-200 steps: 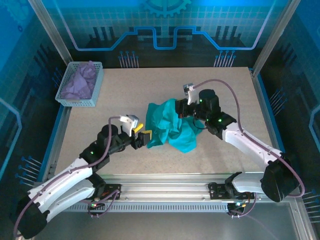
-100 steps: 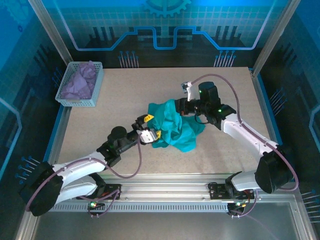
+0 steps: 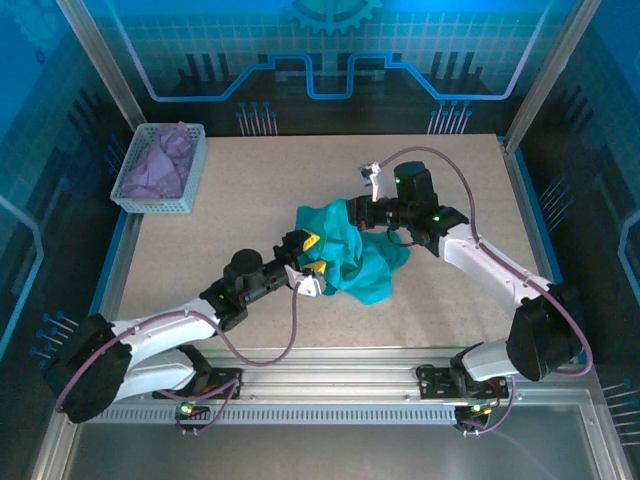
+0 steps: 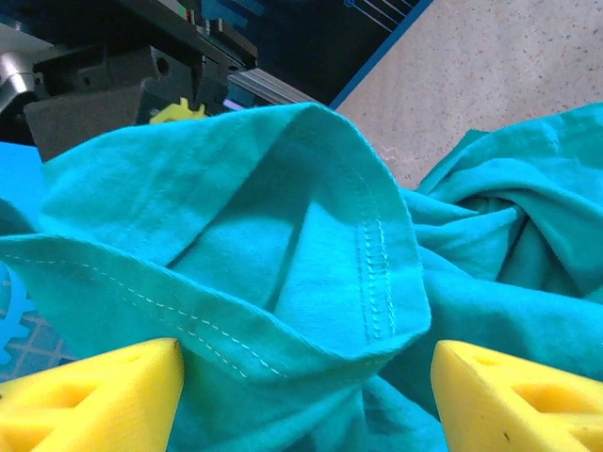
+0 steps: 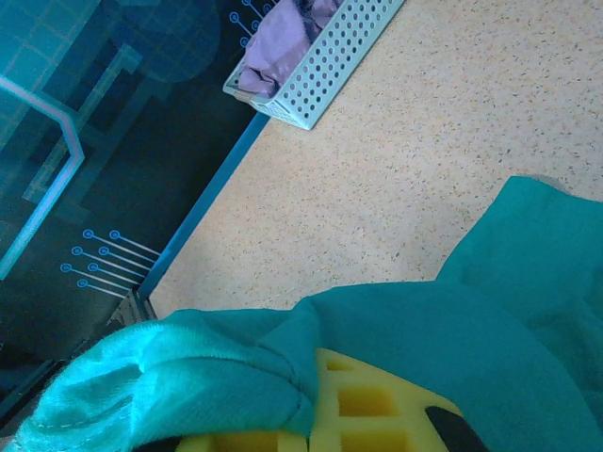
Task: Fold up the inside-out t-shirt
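Stitching shows in the left wrist view: a double-sewn hem of the teal-green short-sleeved fabric t-shirt [image 4: 311, 245] bulges between the left gripper's [image 4: 306, 381] wide-spread yellow fingers [image 4: 94, 395], unpinched. Overhead, that shirt lies crumpled, well right of the white perforated plastic basket [image 3: 160, 206], its edge clamped in the fully closed right gripper [image 3: 362, 214]. Right wrist: lavender-purple cloth [image 5: 283, 38] bunched inside that basket.

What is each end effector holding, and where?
Right end effector pinches the t-shirt at its far edge; left end effector stands open around a stitched hem, gripping nothing.
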You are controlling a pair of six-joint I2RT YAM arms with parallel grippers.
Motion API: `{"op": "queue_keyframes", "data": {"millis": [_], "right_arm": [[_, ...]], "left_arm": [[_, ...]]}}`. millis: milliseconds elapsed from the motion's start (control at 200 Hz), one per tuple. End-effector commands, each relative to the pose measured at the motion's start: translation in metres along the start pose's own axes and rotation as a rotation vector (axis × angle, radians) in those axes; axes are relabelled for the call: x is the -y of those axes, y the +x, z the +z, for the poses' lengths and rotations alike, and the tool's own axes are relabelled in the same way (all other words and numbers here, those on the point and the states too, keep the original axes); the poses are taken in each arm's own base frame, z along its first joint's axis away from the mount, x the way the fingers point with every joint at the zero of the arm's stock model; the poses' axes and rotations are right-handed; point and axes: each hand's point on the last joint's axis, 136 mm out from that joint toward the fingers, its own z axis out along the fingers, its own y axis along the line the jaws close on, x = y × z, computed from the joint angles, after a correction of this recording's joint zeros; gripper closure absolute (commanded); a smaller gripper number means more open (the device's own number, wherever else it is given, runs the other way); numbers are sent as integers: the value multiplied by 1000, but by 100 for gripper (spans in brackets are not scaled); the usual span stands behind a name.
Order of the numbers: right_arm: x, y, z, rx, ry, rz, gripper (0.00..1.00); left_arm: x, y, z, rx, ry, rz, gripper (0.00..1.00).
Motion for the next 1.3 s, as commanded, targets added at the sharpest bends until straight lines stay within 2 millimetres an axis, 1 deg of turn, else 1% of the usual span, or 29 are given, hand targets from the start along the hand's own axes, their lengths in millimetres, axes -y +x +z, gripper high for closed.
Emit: {"op": "queue_keyframes", "data": {"millis": [0,85,140,185,270,370,490,600,690,780,845,910,990,1060,1130,1205,1245,1295], "right_arm": [[-8,-13,-4,24,-22,-15,100],[-9,-14,-3,25,-29,-15,100],[-9,-14,-3,26,-30,-12,100],[-9,-13,-3,25,-29,-11,100],[-9,-13,-3,26,-28,-11,100],[-8,-12,-3,24,-23,-11,100],[-5,-11,-5,20,-6,-14,100],[1,-10,-7,22,13,-9,100],[6,-8,-6,20,36,-7,100],[15,-4,-6,13,73,-2,100],[22,1,-6,6,111,-4,100],[34,7,-8,-11,177,-15,92],[52,19,-14,-49,281,-50,78],[65,29,-24,-81,377,-91,68],[72,35,-38,-93,449,-132,62],[66,37,-52,-77,475,-195,59],[56,37,-58,-62,459,-242,58],[37,38,-63,-40,407,-315,56]], "left_arm": [[-5,-3,-2,11,16,37,30],[-8,-3,2,16,-15,64,31],[-11,-3,6,22,-27,69,35],[-13,-5,9,32,-41,72,42],[-25,-11,9,67,-113,74,53],[-30,-12,7,72,-137,51,65],[-35,-17,-2,93,-162,-4,77],[-35,-18,-10,101,-164,-77,86],[-37,-18,-19,113,-178,-135,95],[-40,-18,-28,126,-184,-196,100],[-42,-17,-34,140,-188,-232,100],[-47,-17,-40,158,-201,-267,100],[-53,-16,-44,171,-211,-301,100],[-56,-15,-45,174,-214,-316,100],[-56,-15,-43,179,-207,-327,100],[-54,-15,-41,180,-197,-335,100],[-54,-14,-41,180,-197,-337,100],[-53,-14,-40,181,-195,-342,100]]}}
